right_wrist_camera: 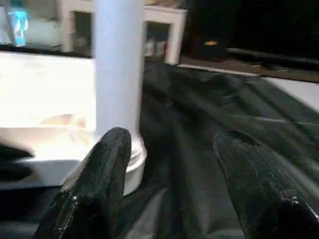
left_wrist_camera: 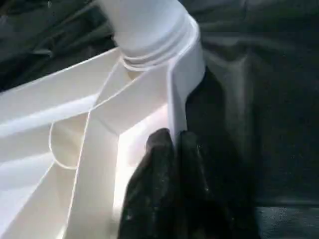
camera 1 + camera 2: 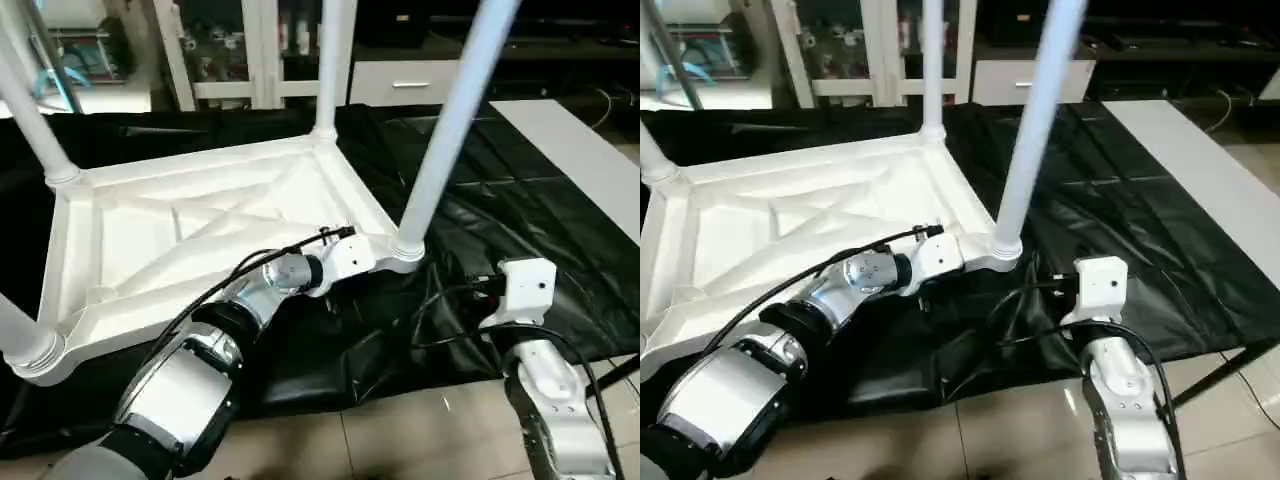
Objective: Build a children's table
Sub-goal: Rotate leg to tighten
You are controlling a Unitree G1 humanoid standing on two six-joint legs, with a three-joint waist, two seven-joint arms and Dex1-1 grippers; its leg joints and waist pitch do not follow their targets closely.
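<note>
Black cloth (image 3: 520,210) is spread under the upturned tabletop (image 3: 180,230); its rim is pinched by the left gripper (image 2: 174,144), while the right gripper (image 1: 172,164) is held apart, empty.

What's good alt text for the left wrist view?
The left tool, its two black fingers closed, pinches the raised rim of the upturned white tabletop just beside a corner socket where a white leg stands seated. Black cloth lies beyond the rim.
</note>
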